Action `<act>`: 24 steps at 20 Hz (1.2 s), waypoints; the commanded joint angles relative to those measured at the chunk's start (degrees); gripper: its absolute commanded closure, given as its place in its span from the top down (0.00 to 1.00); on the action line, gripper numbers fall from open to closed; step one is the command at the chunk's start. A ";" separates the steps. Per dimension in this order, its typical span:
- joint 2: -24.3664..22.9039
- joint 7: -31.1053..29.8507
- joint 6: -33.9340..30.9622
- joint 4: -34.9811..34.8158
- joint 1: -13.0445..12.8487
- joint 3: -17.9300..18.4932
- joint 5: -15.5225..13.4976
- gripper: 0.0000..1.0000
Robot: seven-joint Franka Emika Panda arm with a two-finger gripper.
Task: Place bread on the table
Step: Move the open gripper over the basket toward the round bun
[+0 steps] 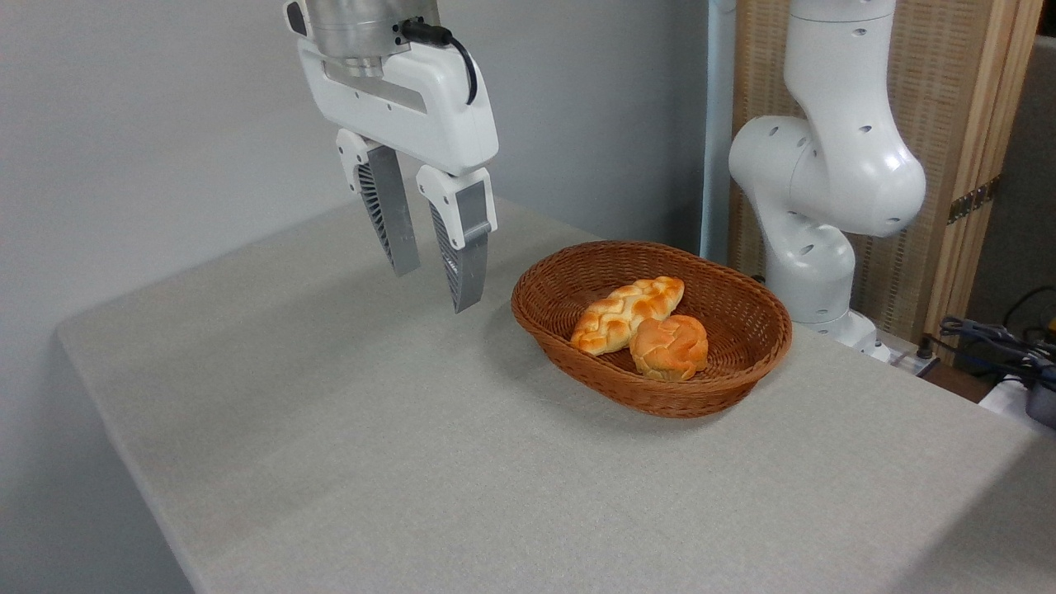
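The gripper (pixel 433 285) hangs above the table (pixel 346 429), to the left of the basket (pixel 577 363). Its two ribbed grey fingers (pixel 396 223) point downward and a little to the right, with a clear gap between them, so it stands parted and holds nothing. The tips are in the air, apart from the cloth below.

The bun (pixel 670 346) lies inside the basket, toward its near right side, resting on the woven floor. It is round, orange-golden, with a lobed top. Just beside it, touching or nearly touching on its left, lies the loaf (pixel 624 313), a longer braided piece set slantwise, its far end pointing up and to the right.

The bun is well apart from the gripper: it sits lower in the view and off to the right, with the basket's left rim and the loaf between the two. Nothing of the gripper reaches over the basket.

The basket is oval, brown wicker, standing flat on the table near its far right edge. Behind it rises the arm's white base (pixel 813 247), with a slatted wooden panel (pixel 949 99) beyond. Some dark cables (pixel 986 338) lie at the far right.
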 commanded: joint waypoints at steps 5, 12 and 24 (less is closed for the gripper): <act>-0.23 -0.43 -2.28 0.51 0.12 0.18 -1.06 1.00; -0.49 -0.43 -2.37 0.51 0.20 0.18 -1.06 1.00; -23.67 12.19 0.70 -30.74 2.40 -0.70 -1.15 1.00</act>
